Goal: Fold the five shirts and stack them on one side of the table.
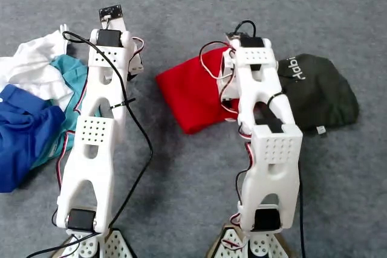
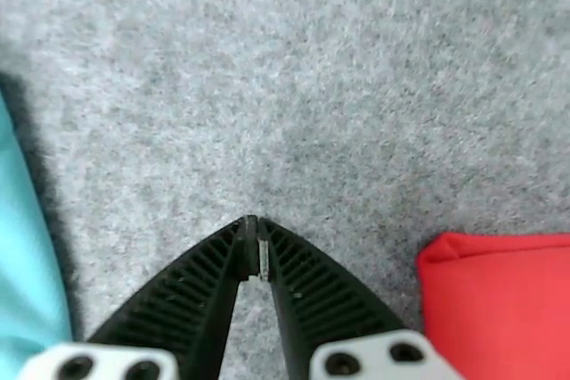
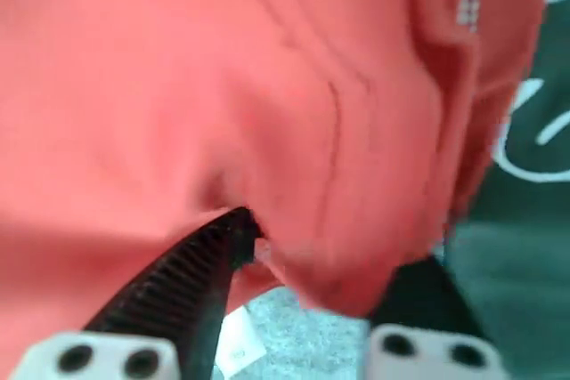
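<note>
A folded red shirt [image 1: 193,92] lies mid-table, its right edge under the right arm. My right gripper [image 3: 267,251] is closing on a fold of the red shirt [image 3: 267,86]; one black finger [image 3: 196,278] shows, the other is hidden by cloth. A dark green shirt [image 1: 317,92] lies folded just to the right of it. White [image 1: 30,58], teal [image 1: 69,74] and blue [image 1: 21,131] shirts sit crumpled in a heap at the left edge. My left gripper [image 2: 254,246] is shut and holds nothing over bare grey table, between the teal shirt [image 2: 22,246] and the red shirt [image 2: 499,300].
The table [image 1: 181,167] is covered in grey felt. A black cable trails from the left arm across the table between the arms. Open felt stretches along the far side and at the front right.
</note>
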You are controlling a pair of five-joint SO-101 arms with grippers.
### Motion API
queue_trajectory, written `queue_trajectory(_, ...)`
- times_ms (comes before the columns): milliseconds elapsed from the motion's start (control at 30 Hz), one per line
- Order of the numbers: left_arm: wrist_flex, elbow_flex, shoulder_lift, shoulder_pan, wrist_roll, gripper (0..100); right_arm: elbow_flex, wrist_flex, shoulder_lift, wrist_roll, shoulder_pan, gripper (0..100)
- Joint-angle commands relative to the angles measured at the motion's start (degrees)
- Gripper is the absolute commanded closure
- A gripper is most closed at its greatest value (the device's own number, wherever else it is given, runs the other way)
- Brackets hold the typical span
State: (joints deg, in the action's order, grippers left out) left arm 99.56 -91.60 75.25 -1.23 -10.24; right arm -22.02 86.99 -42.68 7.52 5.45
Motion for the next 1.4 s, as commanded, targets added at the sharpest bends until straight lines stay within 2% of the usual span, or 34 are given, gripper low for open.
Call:
queue_trajectory(0,-0.5,-0.6,-0.8,0.6,0.5,98,-0.9,1.6,-0.2,-1.5,-1.0,96.2)
queue_trajectory(167,-0.5,-0.6,-0.8,0.6,0.5,98,-5.1,6.5,0.3,-1.7,-1.1,97.4)
queue_trajectory(400,-0.5,-0.6,-0.8,1.1,0.5,98,-20.3,12.6,2.5,-1.8,-4.4,97.5)
queue_trajectory(600,-0.5,-0.6,-0.8,1.2,0.5,98,-30.4,15.5,3.1,-8.2,-10.9,99.6)
queue_trajectory(1133,-0.5,-0.6,-0.8,1.1,0.5,98,-30.9,15.5,10.5,-22.0,-33.5,99.5)
queue_trajectory(1367,-0.5,-0.6,-0.8,0.9,0.5,98,-31.5,15.1,7.1,-25.8,-37.1,99.3)
